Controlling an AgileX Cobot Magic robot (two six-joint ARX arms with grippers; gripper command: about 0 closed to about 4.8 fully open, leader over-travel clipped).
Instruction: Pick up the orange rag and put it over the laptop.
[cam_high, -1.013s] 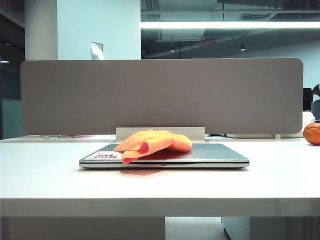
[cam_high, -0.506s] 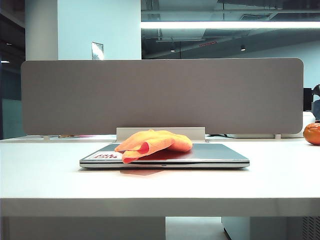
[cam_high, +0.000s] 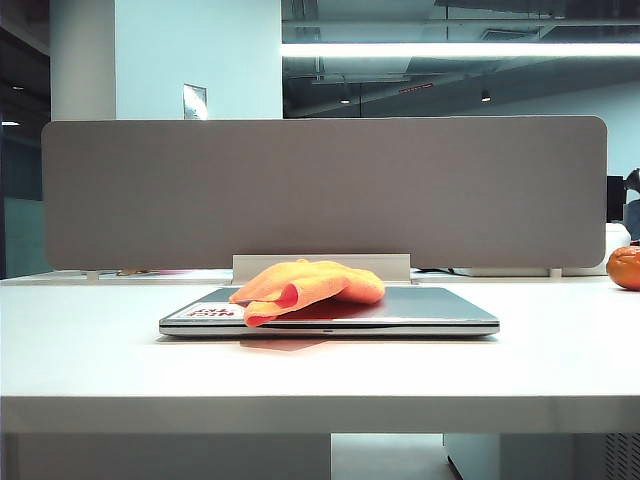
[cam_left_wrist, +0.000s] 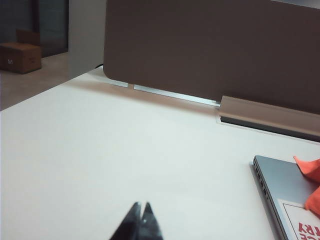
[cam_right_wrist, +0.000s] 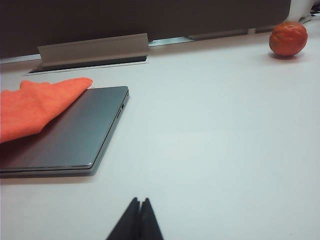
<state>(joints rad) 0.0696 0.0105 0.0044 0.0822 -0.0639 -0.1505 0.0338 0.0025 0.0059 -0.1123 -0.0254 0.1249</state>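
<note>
The orange rag (cam_high: 308, 287) is seen draped on the closed laptop (cam_high: 440, 310), covering part of its lid; the placing appears done. The left gripper (cam_left_wrist: 141, 209) and right gripper (cam_right_wrist: 139, 202) are held over bare counter (cam_high: 320, 370), jaws pressed together, empty.

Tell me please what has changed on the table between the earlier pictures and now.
Nothing visibly changed. The orange rag lies bunched on the lid of the closed laptop as before, and the orange ball stays at the right edge. Neither claw shows in the exterior view; the left claw and right claw are shut over bare table, holding nothing.
</note>
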